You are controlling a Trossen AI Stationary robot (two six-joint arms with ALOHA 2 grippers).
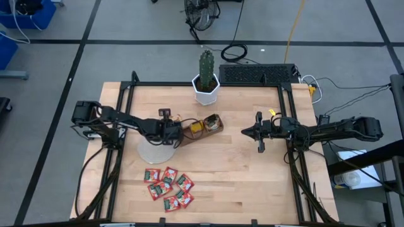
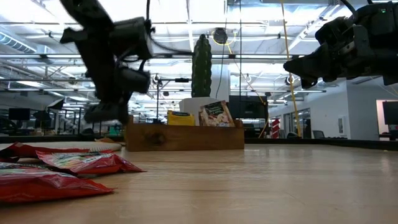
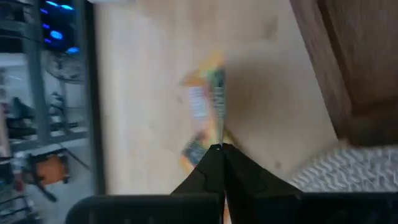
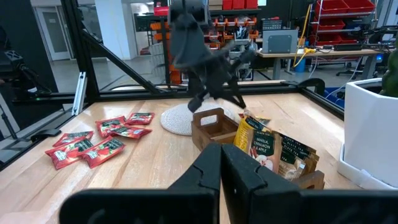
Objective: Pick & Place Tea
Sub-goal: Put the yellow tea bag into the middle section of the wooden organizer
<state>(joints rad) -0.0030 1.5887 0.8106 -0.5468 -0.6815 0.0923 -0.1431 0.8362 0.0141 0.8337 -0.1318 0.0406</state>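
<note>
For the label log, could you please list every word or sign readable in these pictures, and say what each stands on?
"VANILLA CINNAMON": on the whitish sachet standing in the brown tray; partly legible, smaller print beneath is blurred.
Orange-yellow sachet: print too blurred.
Red sachets: print too small.
Sachet in the left gripper: blurred.

One whitish tea sachet (image 4: 281, 151) in the tray (image 4: 214, 127) reads "VANILLA, CINNAMON"; nothing else is legible.
</note>
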